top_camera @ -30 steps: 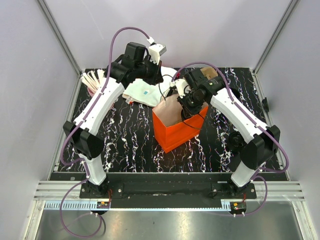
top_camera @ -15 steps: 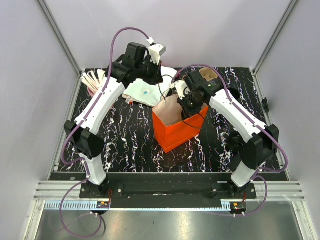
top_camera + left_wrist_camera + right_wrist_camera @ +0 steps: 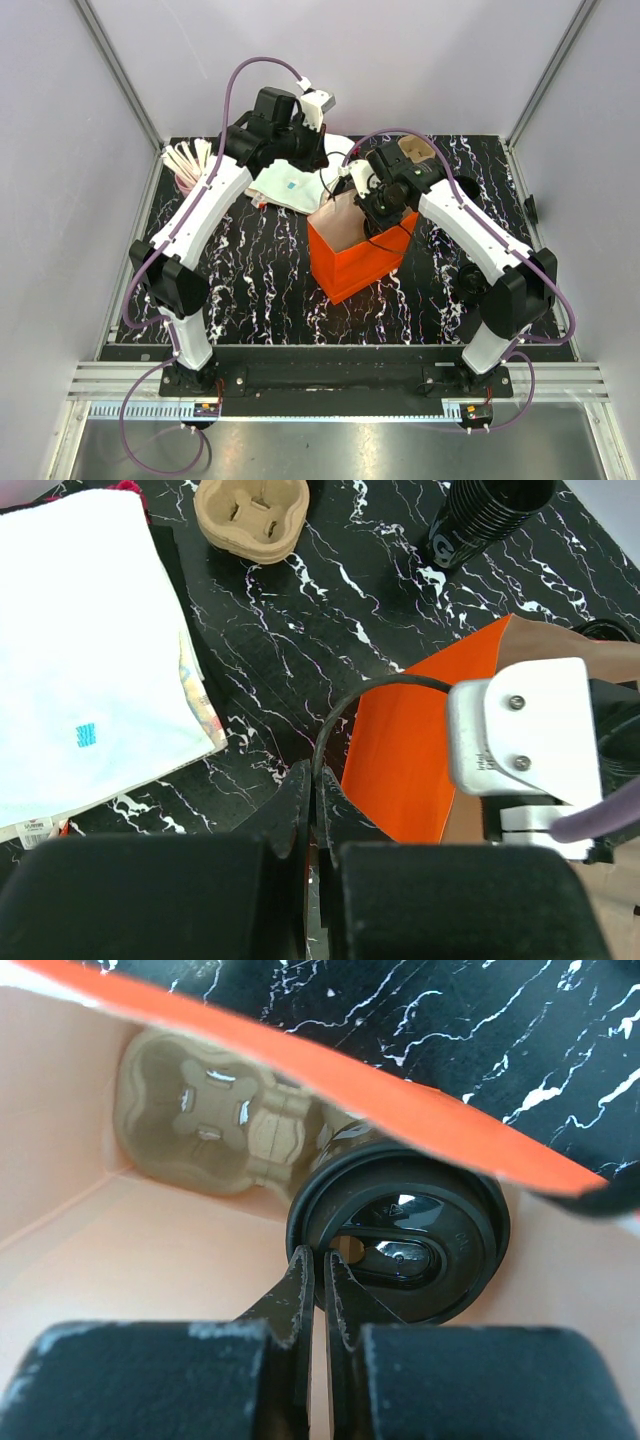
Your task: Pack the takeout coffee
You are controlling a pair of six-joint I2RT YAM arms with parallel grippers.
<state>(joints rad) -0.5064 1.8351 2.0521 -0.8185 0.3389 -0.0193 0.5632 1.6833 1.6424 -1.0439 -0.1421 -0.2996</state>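
**Right wrist view: coffee is down in the bag, not yet let go**

The main step looks done. The takeout coffee [image 3: 400,1250] is inside the orange bag [image 3: 350,268], low down near its floor and below the bag's top edge. The right jaws reach in from above, closed to a thin slit, and pinch the near rim of the cup's lid. What seems left is to open them and lift that arm clear.

A brown tray [image 3: 200,1120] lies in the bag too, touching the cup. From this angle I cannot tell whether the cup sits in one of its hollows or only rests against it.

The left jaws are shut tight outside the bag, near its back corner. The thin black handle [image 3: 370,688] runs into the slit between them, so they hold that side of the bag up.

The cup is black and round with a glossy moulded lid, a raised rim and a small sip hole. The bag is stiff paper, bright orange outside and pale peach inside, with sharp folded corners. Both the tray in the bag and a second tray [image 3: 250,515] on the bench [image 3: 330,590] are matt moulded pulp with rounded lobes. A soft white cloth [image 3: 90,650] lies flat just beside the bag. The bench top is black with white marble veins.
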